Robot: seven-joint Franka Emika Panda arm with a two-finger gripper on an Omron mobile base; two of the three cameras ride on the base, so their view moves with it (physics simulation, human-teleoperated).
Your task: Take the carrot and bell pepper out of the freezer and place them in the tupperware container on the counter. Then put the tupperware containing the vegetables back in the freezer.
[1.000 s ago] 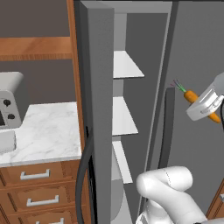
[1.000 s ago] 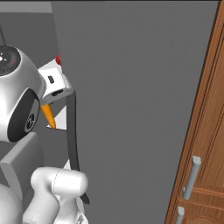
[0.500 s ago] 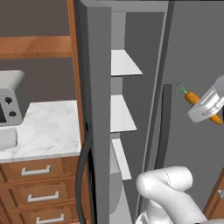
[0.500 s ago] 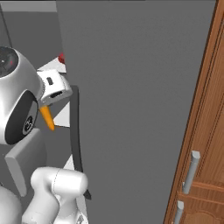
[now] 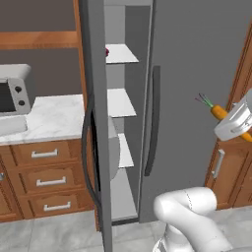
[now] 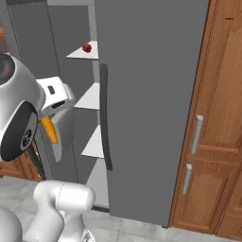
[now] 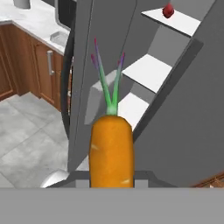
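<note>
In the left base view the gripper (image 5: 231,123) sits at the right edge, outside the freezer (image 5: 197,74), its fingers pinched on the carrot (image 5: 218,112), whose green top sticks up and to the left in front of the grey door; the fingertips themselves are hidden behind the white hand. A sliver of the bell pepper (image 5: 107,51) peeks out at the left edge of the top shelf, mostly cut off by the open door's edge. The counter (image 5: 49,115) carries a microwave (image 5: 15,93) at the picture's left edge, and a pale flat box at its front left edge is too cropped to name. In the right base view the gripper (image 6: 51,124) is at the left, half hidden behind the arm's big joint, with the carrot's (image 6: 48,130) orange tip pointing down; the bell pepper (image 6: 87,47) rests on the top shelf. In the hand view the carrot (image 7: 111,151) rises from the bottom centre, held between the closed-in fingers, and the bell pepper (image 7: 168,11) lies far off on the top shelf.
</note>
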